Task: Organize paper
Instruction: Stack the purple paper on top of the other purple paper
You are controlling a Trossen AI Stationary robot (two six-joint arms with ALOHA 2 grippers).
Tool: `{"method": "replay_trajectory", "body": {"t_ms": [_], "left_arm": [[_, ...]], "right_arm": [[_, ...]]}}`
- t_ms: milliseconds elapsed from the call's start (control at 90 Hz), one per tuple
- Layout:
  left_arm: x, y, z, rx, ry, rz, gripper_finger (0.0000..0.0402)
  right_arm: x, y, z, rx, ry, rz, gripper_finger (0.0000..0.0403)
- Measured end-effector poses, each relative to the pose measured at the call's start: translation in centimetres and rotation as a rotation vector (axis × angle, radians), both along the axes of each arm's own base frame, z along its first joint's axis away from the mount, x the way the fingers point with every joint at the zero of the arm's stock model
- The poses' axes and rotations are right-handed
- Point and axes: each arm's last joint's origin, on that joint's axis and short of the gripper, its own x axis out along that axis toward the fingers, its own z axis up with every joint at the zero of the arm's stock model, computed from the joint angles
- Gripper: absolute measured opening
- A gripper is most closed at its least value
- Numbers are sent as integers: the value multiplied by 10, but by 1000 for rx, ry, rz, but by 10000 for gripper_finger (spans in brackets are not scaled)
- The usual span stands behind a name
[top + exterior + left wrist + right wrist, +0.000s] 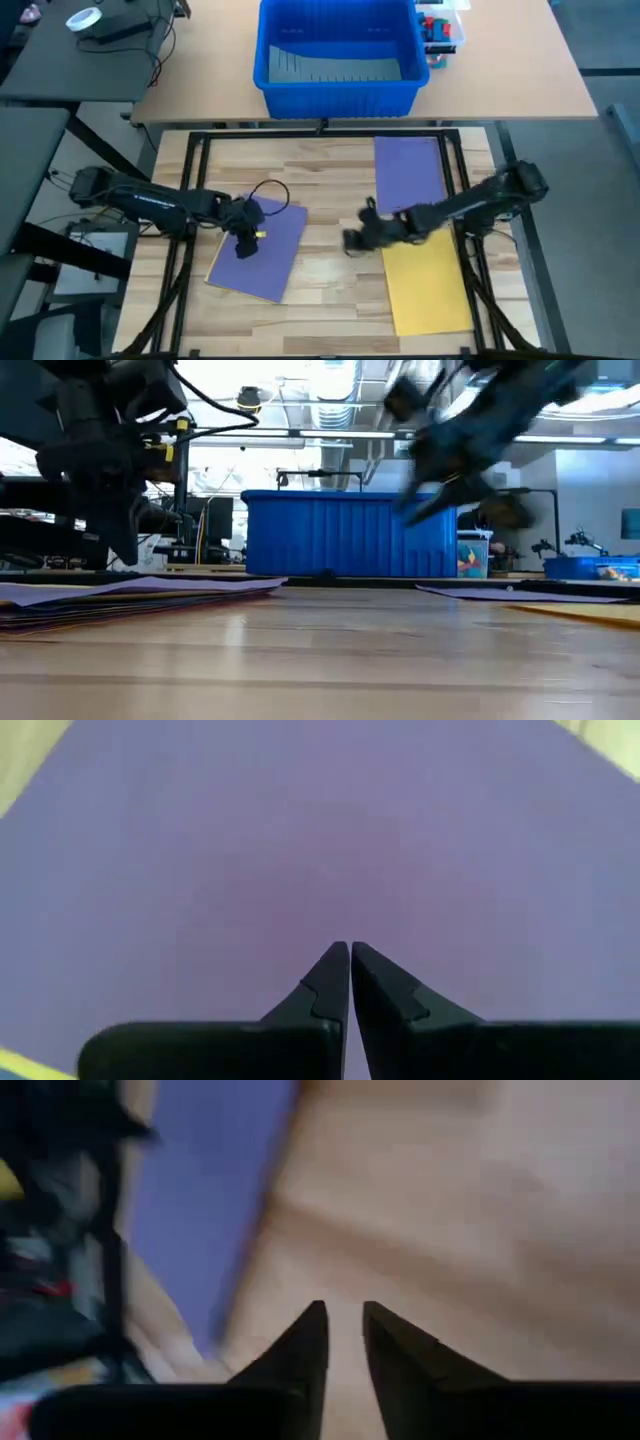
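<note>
hovering over the purple stack at about eight o'clock on the table, the left gripper has its jaws together, holding nothing. the right gripper, near centre, has jaws slightly apart over bare wood. a purple sheet lies at one o'clock, a yellow sheet at five. the paper looks light, limp and slippery; best pinched at an edge or corner.

Bright overhead light, right-arm motion blur.
</note>
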Motion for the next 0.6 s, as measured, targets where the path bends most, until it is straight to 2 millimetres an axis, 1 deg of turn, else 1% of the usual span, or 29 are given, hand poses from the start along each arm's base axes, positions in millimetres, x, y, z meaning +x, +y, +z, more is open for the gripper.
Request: {"method": "replay_trajectory", "body": {"t_ms": [100,156,256,356,456,600], "left_arm": [[3,0,-7,1,34,-21,0],[6,-1,-11,9,43,-39,0],[16,-1,-17,23,7,-73,0],[24,-2,-23,23,-10,-77,0],[30,-2,-28,11,-25,-55,0],[38,-4,-33,-32,-62,-72,0]], "right_arm": [[24,-21,-20,51,-37,-52,106],[35,-27,-29,73,-31,-46,114],[59,-30,-40,100,-25,-8,121],[77,-29,-47,114,-24,28,123],[88,-28,-52,132,3,56,123],[93,-28,-55,135,48,59,123]]}}
